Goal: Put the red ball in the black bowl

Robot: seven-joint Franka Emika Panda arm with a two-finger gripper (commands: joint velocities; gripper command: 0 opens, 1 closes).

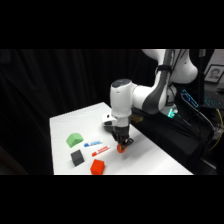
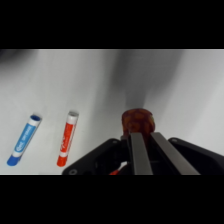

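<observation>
In the side view one white arm reaches down over the table (image 1: 150, 157), its gripper (image 1: 121, 145) closed around the one red ball (image 1: 120, 148) just above the tabletop. Nearby lie one green block (image 1: 74, 140), one dark grey block (image 1: 77, 158), one red-orange cube (image 1: 97, 167), one blue marker (image 1: 93, 144) and one red marker (image 1: 100, 150). A black bowl shows partly behind the gripper.

In the wrist view the fingers (image 2: 140, 152) pinch the red ball (image 2: 136, 121). Two markers lie side by side, well apart from it: blue (image 2: 23, 139) and red (image 2: 67, 138).

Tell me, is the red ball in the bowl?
No. The red ball is held above the white table in the gripper; a black bowl shows partly behind it.
</observation>
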